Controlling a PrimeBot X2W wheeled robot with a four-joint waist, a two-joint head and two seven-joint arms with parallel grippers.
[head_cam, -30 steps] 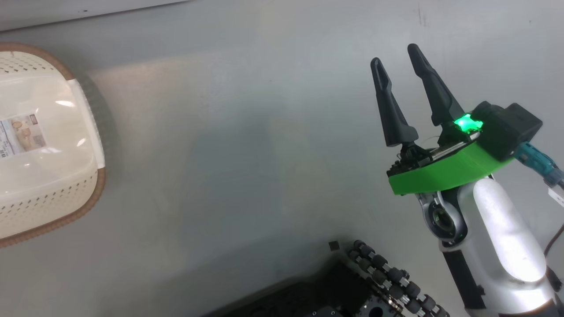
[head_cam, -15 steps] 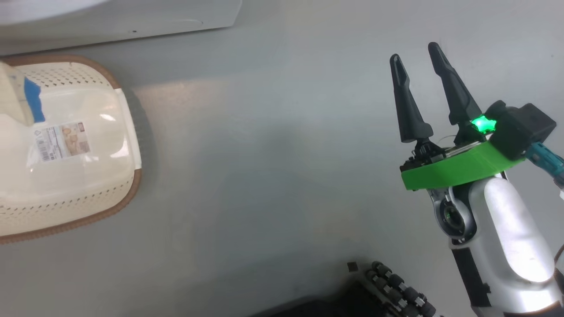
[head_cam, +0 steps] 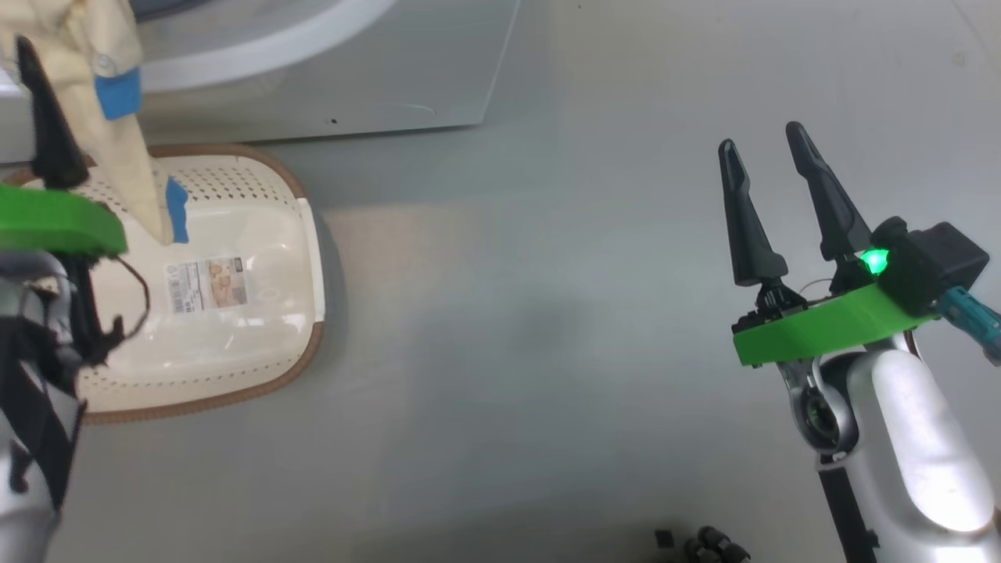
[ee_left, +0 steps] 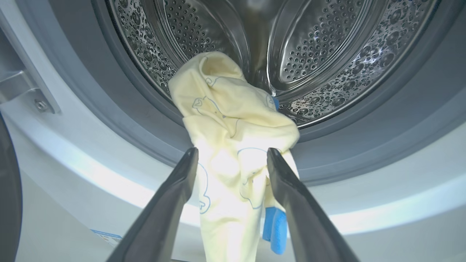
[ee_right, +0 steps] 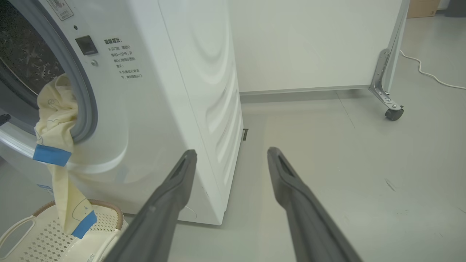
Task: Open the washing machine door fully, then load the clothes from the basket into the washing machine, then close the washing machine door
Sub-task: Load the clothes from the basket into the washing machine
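Jaws both wide apart, empty | clothes (ee_left: 233,120) hang from washing machine (ee_right: 174,91) into basket (head_cam: 188,379) | head camera has shifted

Your head camera looks steeply down at the grey floor (head_cam: 508,313), with the basket (head_cam: 266,336) at left and the foot of the washing machine (head_cam: 391,78) along the top edge. Your left wrist camera sits close to the machine's mouth, tilted slightly down along the left gripper (ee_left: 232,151) into the drum (ee_left: 327,54). Your right wrist camera sits low and farther back, looking along the right gripper (ee_right: 231,151) past the machine's front corner to a white panel (ee_right: 309,43). All three catch the clothes (ee_left: 225,109) hanging over the grey ring (ee_left: 364,145); the head and right wrist views share the basket.
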